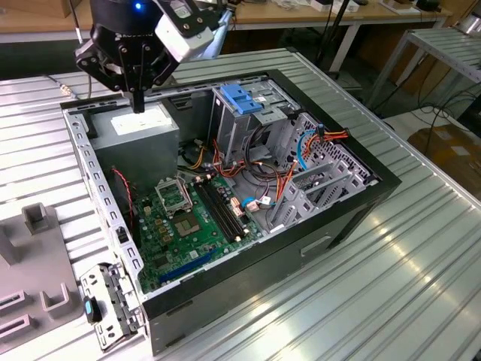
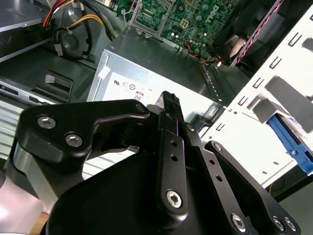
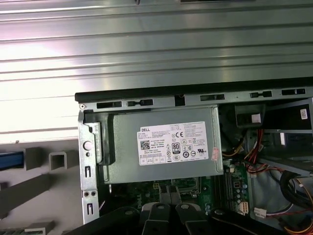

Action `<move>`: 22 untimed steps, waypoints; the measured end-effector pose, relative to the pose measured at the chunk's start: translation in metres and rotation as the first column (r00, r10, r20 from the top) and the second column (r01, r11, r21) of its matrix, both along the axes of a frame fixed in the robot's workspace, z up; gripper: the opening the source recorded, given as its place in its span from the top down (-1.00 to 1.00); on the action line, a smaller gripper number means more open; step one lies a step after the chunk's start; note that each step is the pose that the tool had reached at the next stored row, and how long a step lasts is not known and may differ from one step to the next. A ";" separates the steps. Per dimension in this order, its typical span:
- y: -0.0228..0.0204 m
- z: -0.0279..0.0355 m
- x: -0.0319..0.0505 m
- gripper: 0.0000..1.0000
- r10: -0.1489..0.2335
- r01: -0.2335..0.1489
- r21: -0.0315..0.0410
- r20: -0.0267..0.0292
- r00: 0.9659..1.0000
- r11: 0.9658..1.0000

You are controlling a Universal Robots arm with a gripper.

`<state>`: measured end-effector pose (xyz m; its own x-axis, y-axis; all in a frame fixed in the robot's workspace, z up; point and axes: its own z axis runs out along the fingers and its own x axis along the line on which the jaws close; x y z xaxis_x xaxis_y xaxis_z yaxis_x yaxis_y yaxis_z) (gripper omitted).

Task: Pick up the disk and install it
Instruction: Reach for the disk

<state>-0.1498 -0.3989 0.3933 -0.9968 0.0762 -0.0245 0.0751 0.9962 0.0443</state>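
Observation:
My gripper point(image 1: 139, 105) hangs over the back corner of an open computer case point(image 1: 353, 203), at the exterior view's left. It is just above the grey power supply box point(image 1: 143, 131) with its white sticker point(image 3: 173, 144). In the second wrist view the gripper point(image 2: 169, 101) has its two black fingers pressed together with nothing between them. The disk is in its blue caddy, in a grey holder at the right edge of that view. A blue strip point(image 3: 10, 159) shows beside grey holders at the picture's edge in the first wrist view; it looks like the same caddy.
Inside the case are a green motherboard point(image 1: 188, 218), bundles of orange and red cables point(image 1: 285, 173) and a metal drive cage with a blue plastic latch point(image 1: 242, 99). Grey fixture blocks point(image 1: 37, 218) and a loose metal bracket point(image 1: 109, 308) lie on the ribbed metal table point(image 1: 391, 286).

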 end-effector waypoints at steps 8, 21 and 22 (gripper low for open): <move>0.0000 0.0000 -0.0037 0.79 0.000 0.000 0.000 0.000 1.000 1.000; 0.0000 0.0000 -0.0100 0.79 0.000 0.000 0.000 0.000 1.000 1.000; 0.0000 0.0000 -0.0104 0.79 0.000 0.000 0.000 0.000 1.000 1.000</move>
<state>-0.1602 -0.3989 0.3933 -0.9968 0.0762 -0.0245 0.0751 0.9962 0.0444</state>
